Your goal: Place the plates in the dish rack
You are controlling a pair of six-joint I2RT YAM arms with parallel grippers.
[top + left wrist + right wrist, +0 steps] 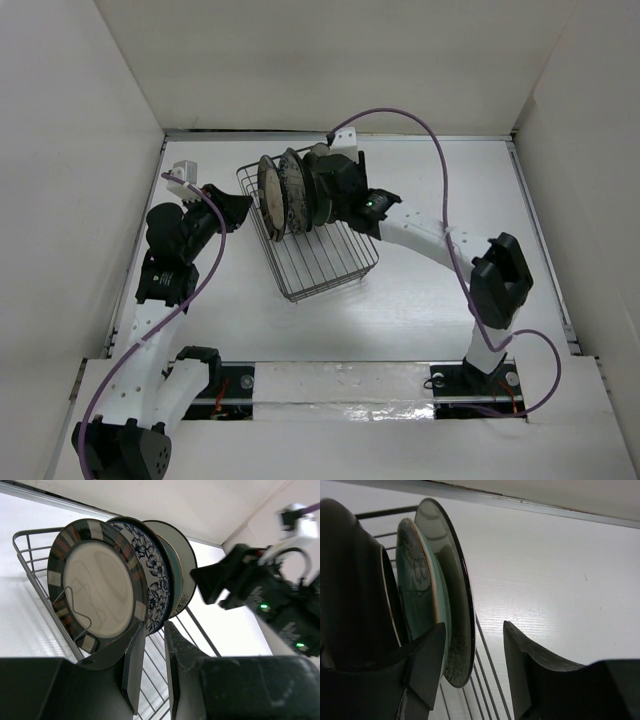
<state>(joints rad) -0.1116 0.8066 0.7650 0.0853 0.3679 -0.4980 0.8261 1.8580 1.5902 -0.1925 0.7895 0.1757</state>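
The dish rack (330, 265) stands mid-table with several plates upright in its far end. In the left wrist view they read, front to back: brown-rimmed cream plate (97, 585), blue-and-white floral plate (152, 575), pale teal plate (176, 567), then a dark-rimmed grey one behind. My right gripper (328, 192) is open, its jaws astride the lower rim of the grey speckled plate (456, 605), which stands next to the teal plate (417, 595). My left gripper (240, 208) hovers left of the rack, slightly open and empty (155, 635).
White walls enclose the table on three sides. The near half of the rack (30, 550) holds only bare wires (487, 675). The right arm's wrist (260, 595) sits just beyond the plates, opposite my left gripper.
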